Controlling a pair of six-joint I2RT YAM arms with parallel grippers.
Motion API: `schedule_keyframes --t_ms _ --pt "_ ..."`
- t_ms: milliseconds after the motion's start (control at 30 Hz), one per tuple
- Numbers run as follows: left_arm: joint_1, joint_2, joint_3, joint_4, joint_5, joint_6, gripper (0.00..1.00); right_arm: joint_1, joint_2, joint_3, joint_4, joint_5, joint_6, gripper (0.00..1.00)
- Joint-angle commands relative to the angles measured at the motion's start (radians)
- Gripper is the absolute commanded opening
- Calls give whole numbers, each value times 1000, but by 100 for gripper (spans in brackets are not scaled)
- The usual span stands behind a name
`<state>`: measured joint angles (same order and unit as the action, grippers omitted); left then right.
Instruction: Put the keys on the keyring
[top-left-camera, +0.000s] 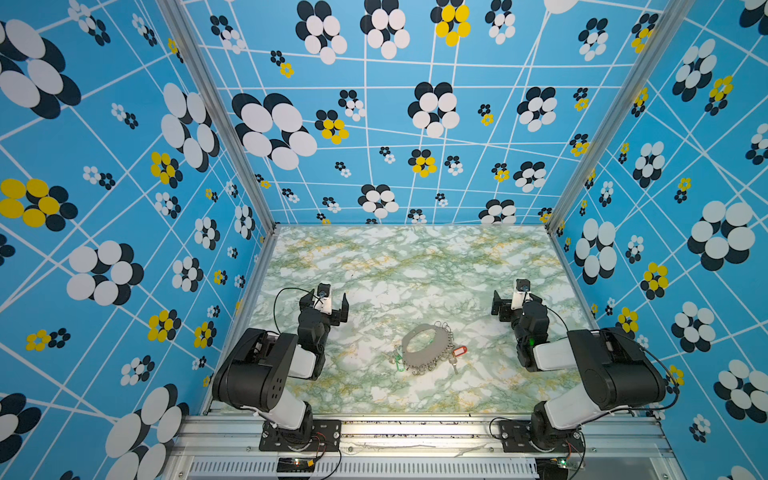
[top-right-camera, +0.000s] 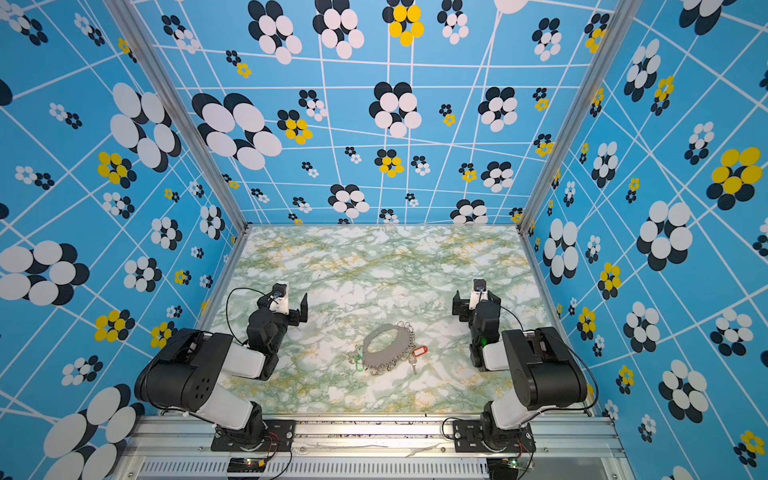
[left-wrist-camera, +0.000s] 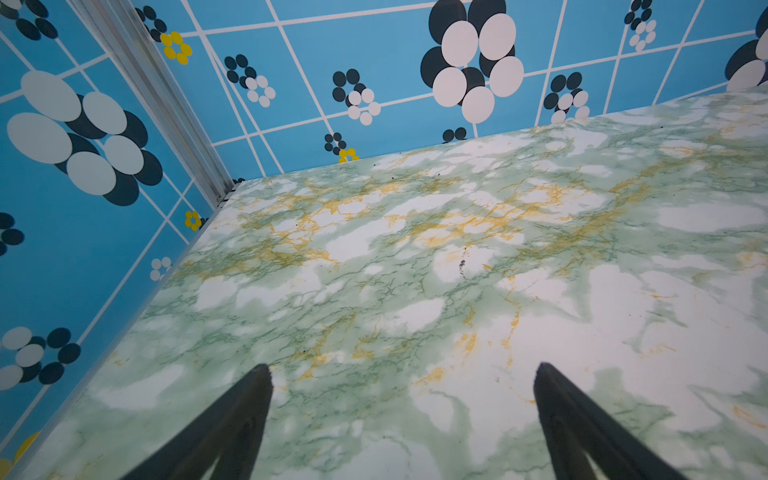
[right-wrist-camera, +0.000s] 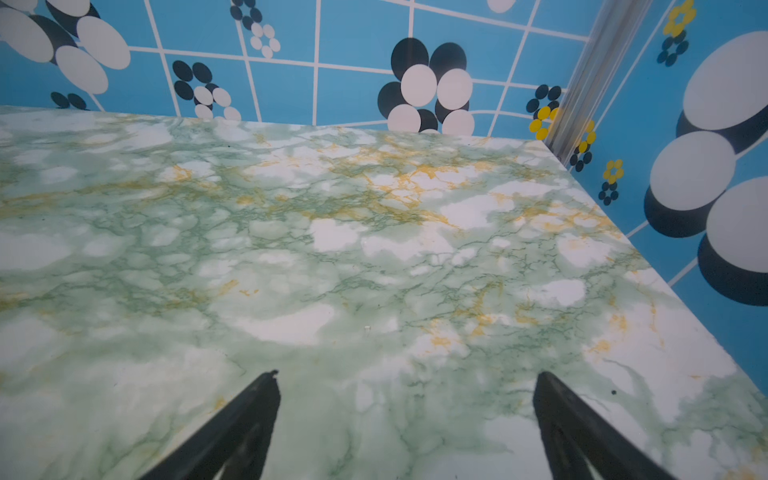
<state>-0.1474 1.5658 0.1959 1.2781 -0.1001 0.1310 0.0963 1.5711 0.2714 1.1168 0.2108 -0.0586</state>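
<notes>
Marbled tabletop (top-left-camera: 374, 270) bears grey crescent keyring (top-left-camera: 422, 360); left end effector (left-wrist-camera: 402, 368), right end effector (right-wrist-camera: 406, 373) both spread.

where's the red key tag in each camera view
In a top view: the red key tag lies right of centre in the lower part of the picture, at the right end of the keyring.
In a top view: the tag is just right of centre, again beside the keyring's right end.
Left wrist: not in it.
Right wrist: not in it.
Shared landmark: the green marbled tabletop, seen in all four.
</notes>
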Motion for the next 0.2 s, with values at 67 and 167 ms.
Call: schedule_keyframes --t_ms 67,167 --pt "11 22 -17 75 11 -7 99 7 5 13 29 66 13 98" --pt "8 49 -26 119 8 -5 99 7 6 -6 65 62 12 99"
